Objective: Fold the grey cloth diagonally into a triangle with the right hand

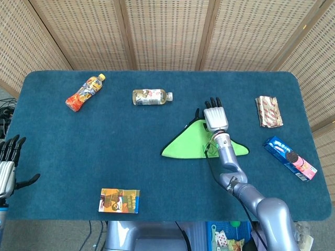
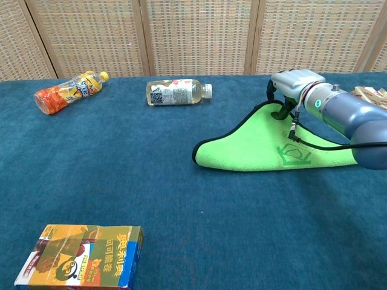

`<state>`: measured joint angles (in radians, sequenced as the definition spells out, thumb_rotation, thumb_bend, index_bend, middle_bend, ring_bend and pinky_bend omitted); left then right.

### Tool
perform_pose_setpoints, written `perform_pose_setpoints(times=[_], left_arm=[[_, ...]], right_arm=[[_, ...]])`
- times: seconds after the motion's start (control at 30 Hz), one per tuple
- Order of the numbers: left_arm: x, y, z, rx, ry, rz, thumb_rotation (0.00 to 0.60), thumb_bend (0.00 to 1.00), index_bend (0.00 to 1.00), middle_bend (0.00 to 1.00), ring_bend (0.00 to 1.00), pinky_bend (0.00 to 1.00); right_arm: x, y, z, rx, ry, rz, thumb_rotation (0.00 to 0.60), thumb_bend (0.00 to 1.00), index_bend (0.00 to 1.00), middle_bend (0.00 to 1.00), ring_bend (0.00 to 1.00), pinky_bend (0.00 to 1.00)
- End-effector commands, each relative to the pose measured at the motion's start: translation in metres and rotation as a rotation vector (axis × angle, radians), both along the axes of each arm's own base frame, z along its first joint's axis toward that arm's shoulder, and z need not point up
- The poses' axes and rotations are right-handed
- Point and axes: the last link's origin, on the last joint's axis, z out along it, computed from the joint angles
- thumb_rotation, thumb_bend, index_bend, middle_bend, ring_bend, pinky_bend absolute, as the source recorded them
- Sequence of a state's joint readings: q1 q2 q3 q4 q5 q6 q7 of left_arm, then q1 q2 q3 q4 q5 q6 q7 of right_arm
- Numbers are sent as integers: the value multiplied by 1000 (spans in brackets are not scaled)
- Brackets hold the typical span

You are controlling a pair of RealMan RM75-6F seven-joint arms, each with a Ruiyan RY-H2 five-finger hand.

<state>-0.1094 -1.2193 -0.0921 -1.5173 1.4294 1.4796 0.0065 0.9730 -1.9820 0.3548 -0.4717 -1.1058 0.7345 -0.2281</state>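
The head view looks steeply down from above the robot's side of the worktop [image 1: 104,157], taking in its whole blue surface and the woven screens behind. The chest view sits low and closer, looking down at a slant across the worktop [image 2: 151,199] toward those screens. Both share the middle and far part of it

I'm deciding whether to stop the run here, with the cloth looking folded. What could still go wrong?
The right hand rests on the apex of the green cloth; lifting away might drag that corner and reopen the triangle. A black cable from the wrist lies across the cloth and could snag it. The tea bottle lies well to the left of the hand, so a forward retreat is unlikely to knock it rolling.
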Motion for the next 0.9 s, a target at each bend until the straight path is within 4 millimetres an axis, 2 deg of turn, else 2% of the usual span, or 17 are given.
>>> perform_pose_setpoints(times=[0.03, 0.3, 0.4, 0.47, 0.57, 0.67, 0.73, 0.9], left_arm=[[0, 0, -1, -3, 1, 1, 600, 152, 0, 0, 0, 0], [-1, 1, -1, -4, 2, 5, 600, 153, 0, 0, 0, 0], [-1, 1, -1, -4, 2, 7, 600, 152, 0, 0, 0, 0], [-1, 2, -1, -3, 1, 7, 600, 153, 0, 0, 0, 0], [-1, 1, -1, -5, 1, 6, 600, 152, 0, 0, 0, 0], [-1, 1, -1, -4, 1, 4, 600, 153, 0, 0, 0, 0], [0, 1, -1, -3, 0, 3, 600, 153, 0, 0, 0, 0], [0, 1, -1, -3, 1, 1, 600, 152, 0, 0, 0, 0]], right_arm=[[0, -1, -1, 3, -3, -3, 600, 576, 675, 195, 0, 0], [0, -3, -2, 4, 4, -5, 600, 575, 672, 183, 0, 0], [-2, -3, -2, 10, 0, -10, 600, 518, 532, 86, 0, 0], [-2, -2, -2, 15, 3, -6, 600, 417, 351, 11, 0, 0], [-2, -3, -1, 24, 4, -4, 600, 308, 169, 0, 0, 0], [-2, -3, 1, 21, 5, 4, 600, 227, 44, 0, 0, 0], [-1, -3, 3, 15, 4, 8, 600, 203, 7, 0, 0, 0], [0, -4, 10, -6, 1, 21, 600, 194, 1, 0, 0, 0]])
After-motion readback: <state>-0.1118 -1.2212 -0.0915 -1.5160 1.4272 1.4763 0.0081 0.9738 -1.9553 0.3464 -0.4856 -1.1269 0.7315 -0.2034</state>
